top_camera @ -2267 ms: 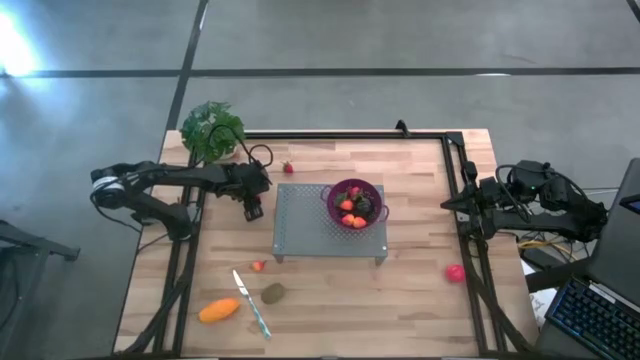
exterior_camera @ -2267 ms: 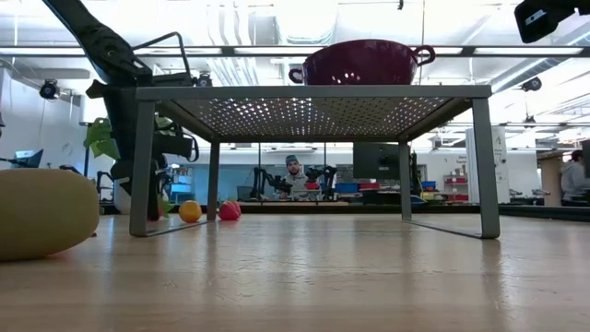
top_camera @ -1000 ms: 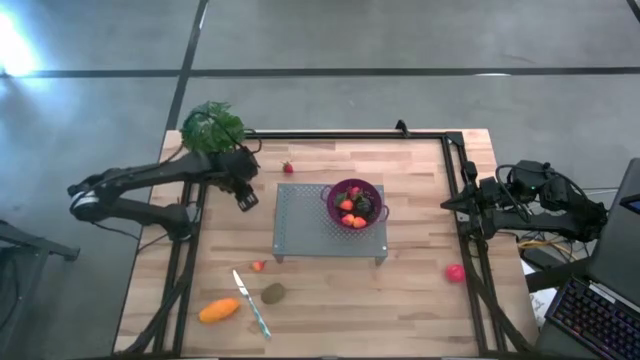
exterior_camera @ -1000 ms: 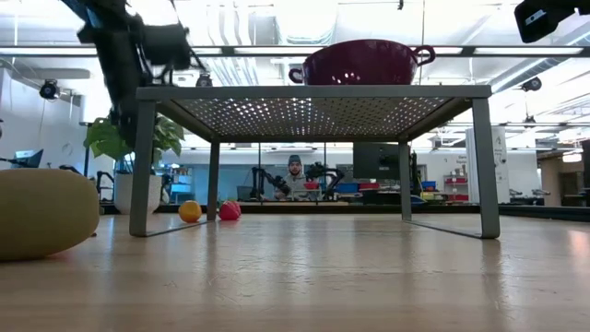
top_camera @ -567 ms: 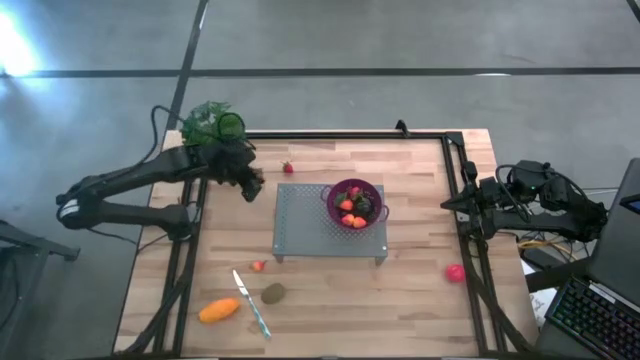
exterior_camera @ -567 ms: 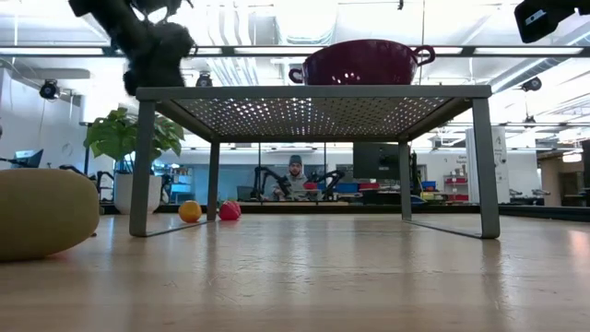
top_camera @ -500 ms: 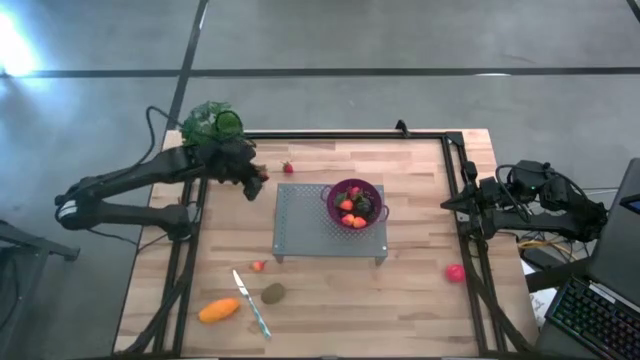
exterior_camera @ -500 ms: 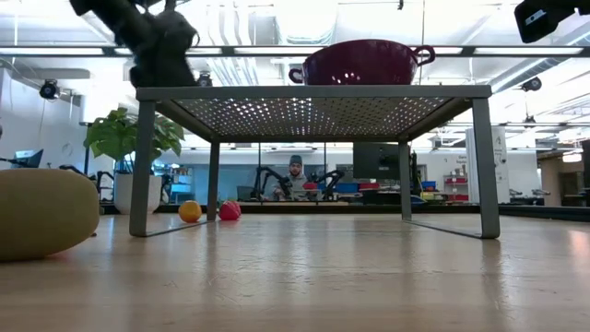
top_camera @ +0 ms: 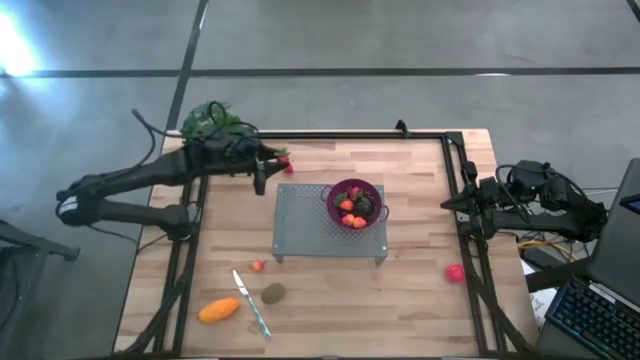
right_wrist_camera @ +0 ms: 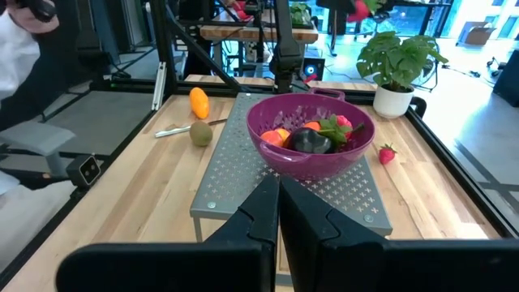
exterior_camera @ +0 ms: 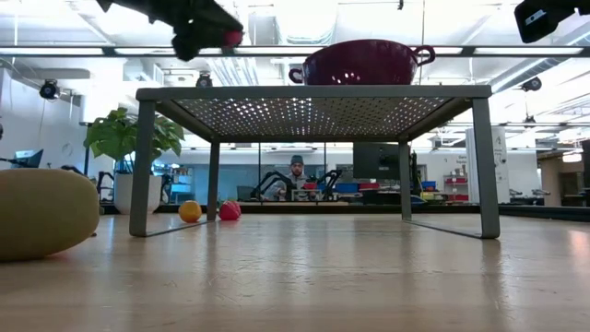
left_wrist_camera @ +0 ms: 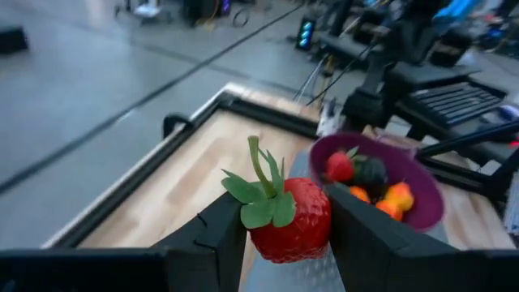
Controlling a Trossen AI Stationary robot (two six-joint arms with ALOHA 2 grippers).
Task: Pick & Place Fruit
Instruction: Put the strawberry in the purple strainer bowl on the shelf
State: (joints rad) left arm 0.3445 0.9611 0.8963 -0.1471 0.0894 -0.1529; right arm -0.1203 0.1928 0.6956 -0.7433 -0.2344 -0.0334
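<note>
My left gripper [top_camera: 272, 160] hangs high over the table's far left part, just left of the metal rack [top_camera: 300, 235], and is shut on a red strawberry [left_wrist_camera: 292, 221]. In the low view the left gripper [exterior_camera: 198, 23] is above the rack top. The purple bowl [top_camera: 336, 192] stands on the rack with several fruit pieces inside. A second strawberry [right_wrist_camera: 386, 153] lies on the wood beside the rack, a third strawberry [top_camera: 258, 265] nearer. The orange piece [top_camera: 219, 310], the brown-green oval [top_camera: 272, 293] and the pink-red ball [top_camera: 455, 272] lie on the table. My right gripper [right_wrist_camera: 278, 199] waits shut at the right edge. My left gripper pinches the strawberry's red body [left_wrist_camera: 312, 223] between its two fingers [left_wrist_camera: 223, 231], one on each side. The green leaf cap [left_wrist_camera: 261, 195] stands free above the fingers. The fingers reach roughly level from the table's left. The strawberry is lifted clear of the table.
A slim knife [top_camera: 252, 303] lies between the orange piece and the oval. A potted plant [top_camera: 212, 122] stands at the far left corner, right behind my left arm. A dark frame [top_camera: 455, 165] borders the table. Bare wood lies near the middle front.
My left gripper has risen from beside the rack's left leg to above the rack top. It has swung toward the far edge and then right, toward the bowl, turning its fingers that way. The strawberry has gone up with it.
</note>
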